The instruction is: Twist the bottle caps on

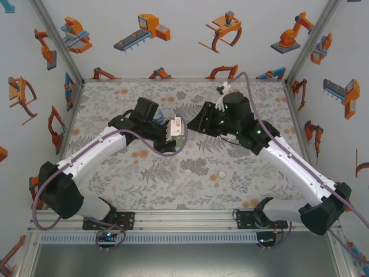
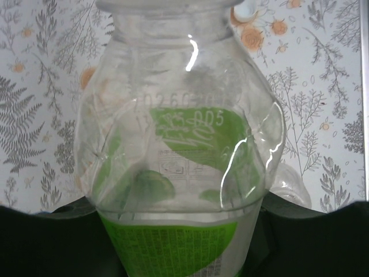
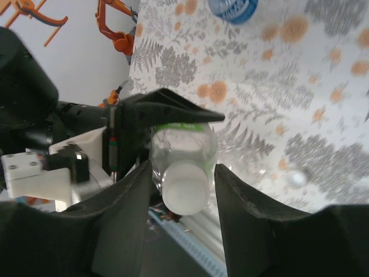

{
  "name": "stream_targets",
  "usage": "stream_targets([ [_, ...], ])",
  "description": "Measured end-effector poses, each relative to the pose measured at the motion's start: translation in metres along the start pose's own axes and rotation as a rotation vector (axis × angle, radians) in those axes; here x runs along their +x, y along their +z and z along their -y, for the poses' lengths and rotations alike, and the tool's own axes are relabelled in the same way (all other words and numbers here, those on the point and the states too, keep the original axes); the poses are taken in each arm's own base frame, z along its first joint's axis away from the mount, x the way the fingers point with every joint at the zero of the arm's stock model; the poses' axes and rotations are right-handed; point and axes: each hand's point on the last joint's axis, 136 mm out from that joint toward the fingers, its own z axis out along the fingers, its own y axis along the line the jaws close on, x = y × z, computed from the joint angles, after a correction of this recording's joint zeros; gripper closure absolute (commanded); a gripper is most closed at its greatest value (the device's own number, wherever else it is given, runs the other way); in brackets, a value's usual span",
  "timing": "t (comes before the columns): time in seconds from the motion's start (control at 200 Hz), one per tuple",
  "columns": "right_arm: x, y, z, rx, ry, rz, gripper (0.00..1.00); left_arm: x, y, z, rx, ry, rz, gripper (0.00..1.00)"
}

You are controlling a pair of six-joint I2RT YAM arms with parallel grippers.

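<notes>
My left gripper is shut on the body of the green-labelled bottle, holding it above the table's middle. Its clear shoulder and green label sit close to the left wrist camera, between the dark jaws of the left gripper. A white cap sits on this bottle's neck. My right gripper is open, one finger either side of that cap with small gaps. In the top view the right gripper faces the bottle's mouth. Two loose white caps lie on the patterned surface.
The blue-labelled bottle stands behind the left wrist. The plain clear bottle stands in front of the held bottle. One loose cap shows beyond the right finger. White walls enclose the table at the back and sides.
</notes>
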Motion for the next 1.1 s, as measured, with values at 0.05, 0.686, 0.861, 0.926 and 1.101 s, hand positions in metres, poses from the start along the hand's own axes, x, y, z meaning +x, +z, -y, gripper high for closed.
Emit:
stream_targets([
  [0.05, -0.004, -0.007, -0.007, -0.019, -0.093, 0.013, 0.50, -0.002, 0.000, 0.002, 0.009, 0.005, 0.010, 1.00],
  [0.686, 0.061, -0.060, -0.059, -0.460, -1.312, -0.028, 0.49, -0.011, -0.002, 0.026, 0.127, 0.060, 0.080, 1.00],
  [0.861, 0.071, -0.051, -0.059, -0.498, -1.375, -0.055, 0.49, -0.011, -0.003, 0.031, 0.149, 0.062, 0.084, 1.00],
  [0.926, 0.074, -0.050, -0.060, -0.510, -1.388, -0.057, 0.49, -0.012, -0.003, 0.032, 0.153, 0.064, 0.083, 1.00],
  [1.101, 0.077, -0.048, -0.061, -0.527, -1.403, -0.060, 0.53, -0.014, -0.003, 0.035, 0.163, 0.073, 0.089, 1.00],
])
